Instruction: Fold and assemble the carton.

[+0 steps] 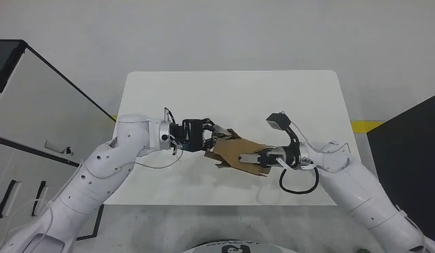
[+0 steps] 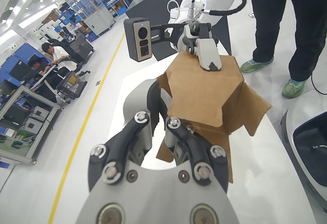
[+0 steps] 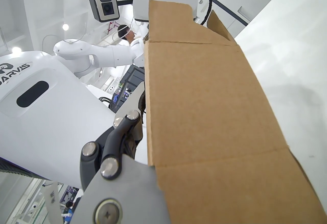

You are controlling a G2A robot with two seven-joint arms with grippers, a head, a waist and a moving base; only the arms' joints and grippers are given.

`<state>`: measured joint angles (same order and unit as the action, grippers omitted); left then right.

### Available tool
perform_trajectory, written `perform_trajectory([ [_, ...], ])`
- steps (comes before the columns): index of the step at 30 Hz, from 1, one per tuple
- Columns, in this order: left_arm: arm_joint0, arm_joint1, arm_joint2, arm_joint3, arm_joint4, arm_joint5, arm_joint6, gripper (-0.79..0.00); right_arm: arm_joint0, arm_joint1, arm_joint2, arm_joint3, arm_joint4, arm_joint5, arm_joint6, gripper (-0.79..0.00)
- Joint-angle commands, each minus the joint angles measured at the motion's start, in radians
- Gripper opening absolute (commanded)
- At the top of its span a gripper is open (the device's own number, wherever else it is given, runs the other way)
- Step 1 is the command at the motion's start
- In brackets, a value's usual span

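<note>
- Left gripper (image 1: 216,137), at 9 o'clock of the carton (image 1: 234,154), has its fingers nearly closed, pinching the edge of an end flap between them
- Plain brown corrugated board, the carton hangs between both grippers, toward 6 o'clock of the white table (image 1: 231,90); it is half-opened, with the main panels angled into a rough tube and the end flaps splayed outward; whether its lowest flap touches the table I cannot tell
- Right gripper (image 1: 248,158), at 3 o'clock of the carton, pinches a broad side panel: one finger (image 2: 210,57) lies flat on the outer face, its partner presumably underneath
- Handling, as a judgement: it looks very light, so weight is no concern; the panels are stiff across their faces but hinge freely at the scored creases, so the shape is likely to sag or skew if held at one point only
- Flaps look floppy, and their thin edges would probably crush or tear under a hard squeeze; the matte board should give the pads fair friction
- Best hold: a flat panel close to a crease, gripped through the wall, while the other gripper pushes flaps at their base, not at their tips
</note>
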<state>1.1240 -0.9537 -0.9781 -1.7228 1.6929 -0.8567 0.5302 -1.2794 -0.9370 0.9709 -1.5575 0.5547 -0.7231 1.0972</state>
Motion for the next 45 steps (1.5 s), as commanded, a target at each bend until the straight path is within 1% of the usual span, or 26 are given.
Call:
perform_trajectory([
  [1,-0.001,-0.001,0.002,-0.001,-0.001,0.0,0.001,-0.785,0.006,0.006,-0.014,-0.004,0.002,-0.002,-0.002,-0.785],
  [17,-0.009,-0.006,0.034,-0.012,0.009,-0.01,0.023,-0.785,0.047,0.046,-0.108,-0.008,0.006,-0.036,-0.036,-0.785],
  [29,-0.026,-0.008,0.04,0.007,0.014,-0.011,0.037,-0.785,0.076,0.071,-0.158,0.002,0.016,-0.061,-0.061,-0.785],
  [40,-0.057,-0.023,0.091,0.027,0.007,-0.01,0.052,-0.785,0.104,0.087,-0.206,0.009,0.027,-0.077,-0.077,-0.785],
  [45,-0.07,-0.023,0.08,0.046,0.007,-0.004,0.055,-0.785,0.114,0.095,-0.222,0.018,0.031,-0.087,-0.087,-0.785],
])
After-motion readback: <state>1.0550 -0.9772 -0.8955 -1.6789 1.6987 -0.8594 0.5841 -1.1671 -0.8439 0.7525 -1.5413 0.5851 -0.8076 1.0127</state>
